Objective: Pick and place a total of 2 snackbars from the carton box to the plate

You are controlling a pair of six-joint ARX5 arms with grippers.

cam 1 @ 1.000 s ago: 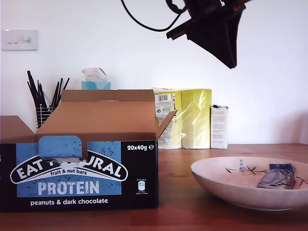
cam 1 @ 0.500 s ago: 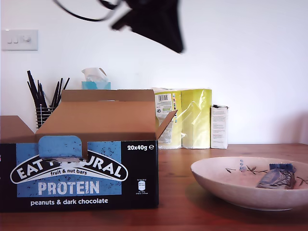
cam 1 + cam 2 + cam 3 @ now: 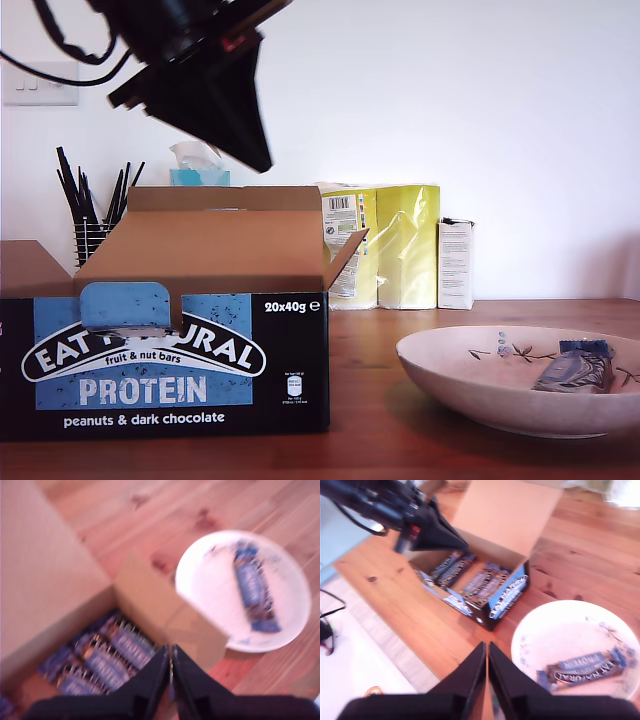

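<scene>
Snackbars are what this comes down to: one snackbar (image 3: 575, 370) already lies flat inside the plate (image 3: 450, 365) on the exterior view's right, nearest the camera along with the carton box (image 3: 165, 365), so I judge one more is needed. The rest of the bars (image 3: 112, 655) sit packed in rows in the open carton box, blue wrappers up, as my first wrist view shows, though blurred. My first gripper (image 3: 255, 155) hangs above the box on the exterior view's left, jaws pressed together with nothing between them. My second gripper (image 3: 486, 655) is high above the bench (image 3: 380, 420), also with jaws closed and empty, looking down on box and plate together. For the step in hand, I judge the first gripper should part its jaws before descending, clear the raised brown flap (image 3: 215, 250), and come straight down over a single bar, straddling its narrow width so neighbours are not dragged along; the crinkly wrappers probably slip, so a firm central pinch looks wise. Behind stand yellow packs (image 3: 400, 245), a small white carton (image 3: 456, 263), a tissue box (image 3: 198, 172) and a holder of black sticks (image 3: 90, 215).
</scene>
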